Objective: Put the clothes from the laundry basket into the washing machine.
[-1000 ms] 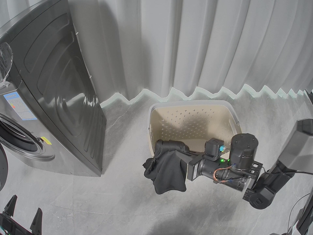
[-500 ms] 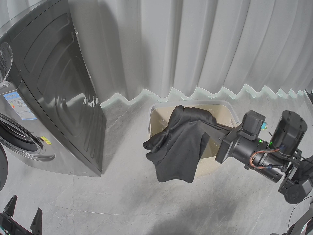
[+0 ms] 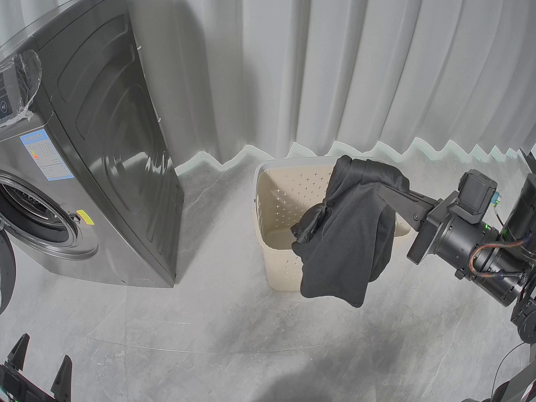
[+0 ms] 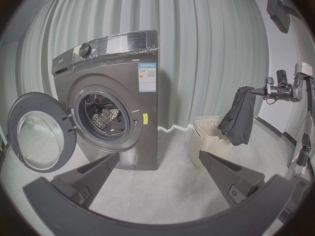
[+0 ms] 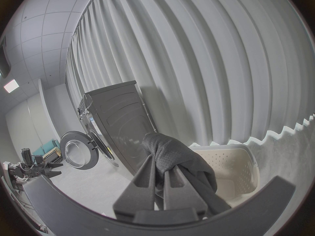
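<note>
Within the last second, the dark garment (image 3: 343, 241) has been raised out of the laundry basket (image 3: 279, 252). It now hangs free above the basket, clamped in the right gripper (image 3: 393, 192). Extraction is judged complete; transfer to the open washing machine (image 3: 106, 140) remains. The left gripper (image 3: 39, 364) is spread and empty.

My right gripper (image 3: 393, 191) has lifted the garment (image 3: 346, 241) from low over the basket (image 3: 279, 263)'s near corner, up and back toward my right, so it now hangs free above the basket.
</note>
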Robot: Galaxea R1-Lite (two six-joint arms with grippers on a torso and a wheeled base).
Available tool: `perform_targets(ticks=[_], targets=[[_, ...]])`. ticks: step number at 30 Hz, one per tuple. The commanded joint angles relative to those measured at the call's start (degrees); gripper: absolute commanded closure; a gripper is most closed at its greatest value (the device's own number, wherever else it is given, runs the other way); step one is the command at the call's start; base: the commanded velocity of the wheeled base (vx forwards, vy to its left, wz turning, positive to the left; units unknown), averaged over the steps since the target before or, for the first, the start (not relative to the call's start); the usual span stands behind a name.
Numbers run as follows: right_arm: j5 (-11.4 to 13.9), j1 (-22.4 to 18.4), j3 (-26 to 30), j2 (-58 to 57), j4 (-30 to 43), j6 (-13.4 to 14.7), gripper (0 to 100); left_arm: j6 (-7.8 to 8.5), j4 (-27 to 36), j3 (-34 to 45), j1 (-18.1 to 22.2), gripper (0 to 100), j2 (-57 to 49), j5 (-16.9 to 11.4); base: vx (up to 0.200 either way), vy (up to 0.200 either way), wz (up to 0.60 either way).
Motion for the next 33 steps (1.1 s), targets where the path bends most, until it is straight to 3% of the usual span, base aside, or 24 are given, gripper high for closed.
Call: perform_targets(ticks=[1,29,33], targets=[[-0.15,0.07,0.03,-0.53,-0.04,-0.01,100,-0.03,0.0,0.84,0.01,0,-0.84,-0.01,0.0,0.2,0.0],[-0.24,0.78,-0.41,0.18,-0.83,0.17,100,-0.56,0.0,0.84,0.01,0,-0.84,0.07,0.0,0.2,0.0],[-0.24,0.78,-0.5,0.18,-0.83,0.17,100,-1.35,0.0,0.84,0.01,0,-0.84,0.07,0.0,0.2,0.0]])
